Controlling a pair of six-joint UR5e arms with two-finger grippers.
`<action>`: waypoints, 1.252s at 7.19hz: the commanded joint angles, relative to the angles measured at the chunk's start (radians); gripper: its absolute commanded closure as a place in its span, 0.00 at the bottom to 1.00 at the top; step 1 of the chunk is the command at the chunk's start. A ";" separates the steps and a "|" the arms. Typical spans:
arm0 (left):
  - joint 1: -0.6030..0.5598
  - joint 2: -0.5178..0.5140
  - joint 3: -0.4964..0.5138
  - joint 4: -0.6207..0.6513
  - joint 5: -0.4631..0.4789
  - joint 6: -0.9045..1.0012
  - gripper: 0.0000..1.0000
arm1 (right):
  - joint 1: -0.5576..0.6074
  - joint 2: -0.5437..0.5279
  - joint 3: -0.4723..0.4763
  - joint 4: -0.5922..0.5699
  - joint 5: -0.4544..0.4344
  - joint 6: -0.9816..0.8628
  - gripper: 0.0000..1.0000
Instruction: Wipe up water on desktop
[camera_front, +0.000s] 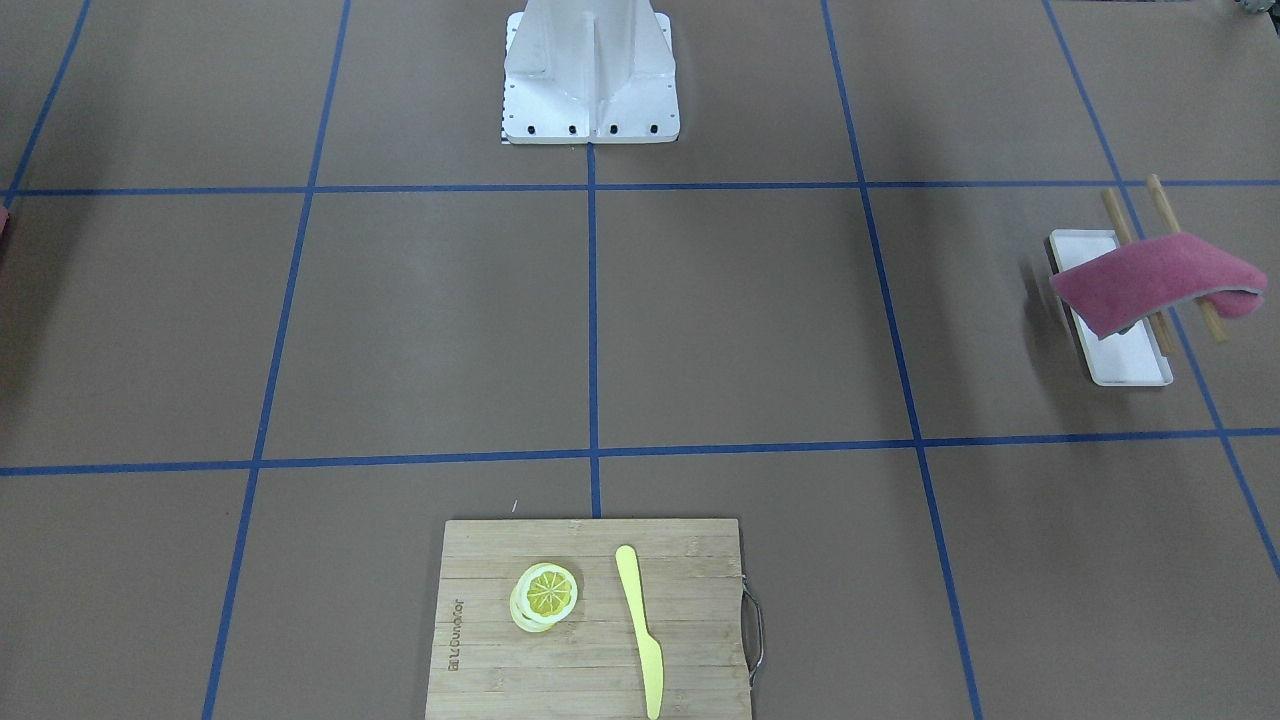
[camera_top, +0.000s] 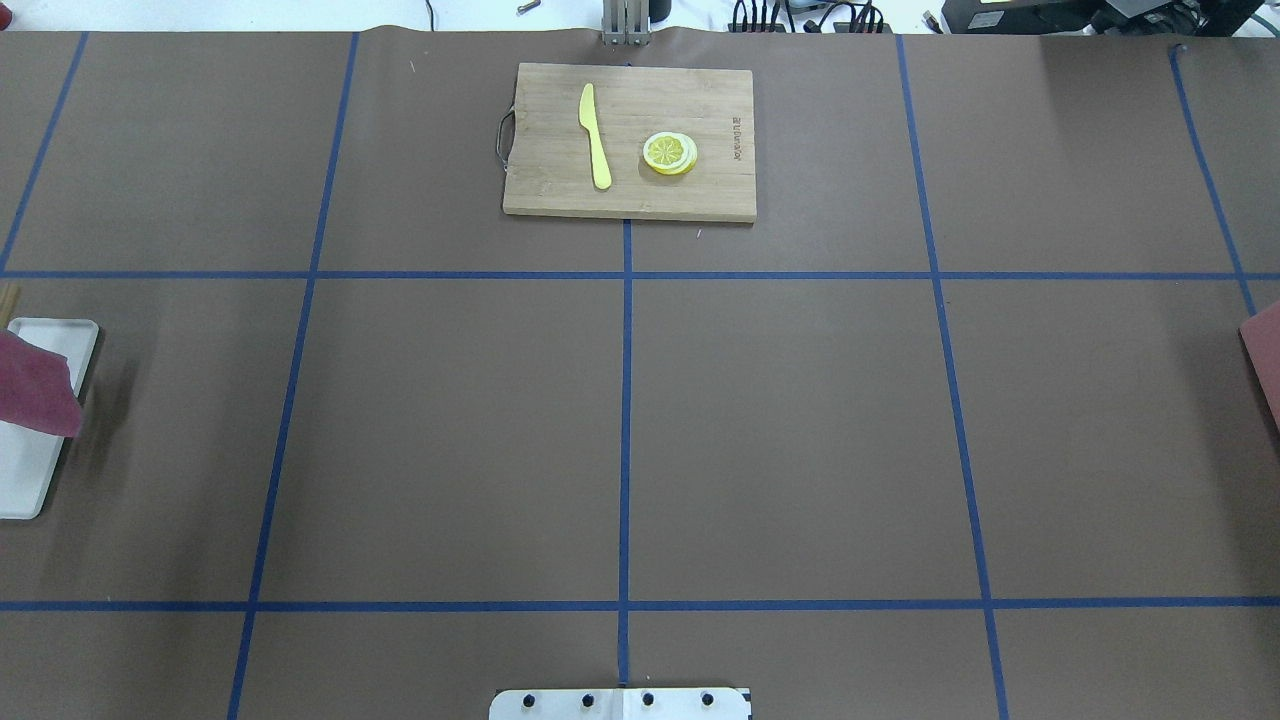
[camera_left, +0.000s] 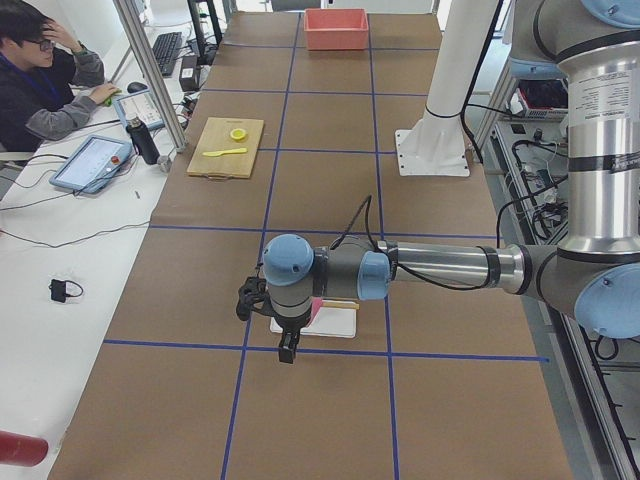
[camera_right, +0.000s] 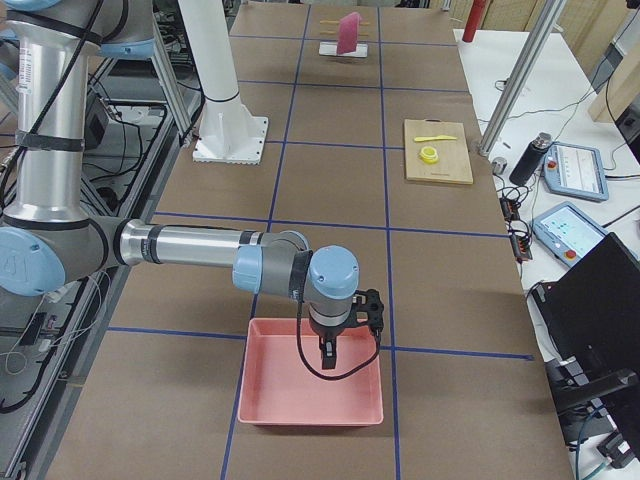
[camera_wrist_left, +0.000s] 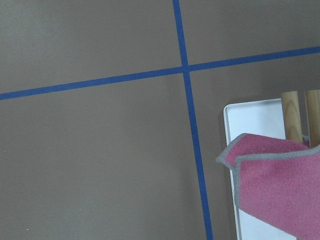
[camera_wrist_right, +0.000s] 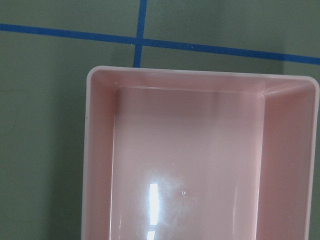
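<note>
The desktop (camera_front: 740, 320) is a large brown surface crossed by blue tape lines; I see no water on it. A pink cloth (camera_front: 1150, 280) hangs over a wooden rack (camera_front: 1160, 195) above a white tray (camera_front: 1130, 365). The left wrist view shows the cloth (camera_wrist_left: 280, 190) and the tray's corner (camera_wrist_left: 255, 120) at its lower right. My left gripper (camera_left: 287, 352) hangs next to the tray, seen only in the exterior left view, so I cannot tell its state. My right gripper (camera_right: 328, 358) hangs over a pink bin (camera_right: 310, 385); I cannot tell its state either.
A wooden cutting board (camera_front: 590, 620) with lemon slices (camera_front: 546, 592) and a yellow knife (camera_front: 640, 630) lies at the operators' edge. A white post stands at the table's edge. The pink bin (camera_wrist_right: 190, 165) is empty. An operator (camera_left: 40, 70) sits beside the table.
</note>
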 joint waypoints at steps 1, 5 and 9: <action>0.000 -0.001 -0.027 -0.001 -0.001 0.001 0.02 | 0.000 0.004 0.007 0.001 -0.001 0.006 0.00; 0.000 -0.004 -0.059 -0.007 -0.001 -0.003 0.02 | 0.000 -0.001 0.028 0.138 0.003 0.014 0.00; 0.000 -0.041 0.053 -0.277 -0.015 0.000 0.02 | 0.002 -0.010 0.017 0.173 0.003 0.029 0.00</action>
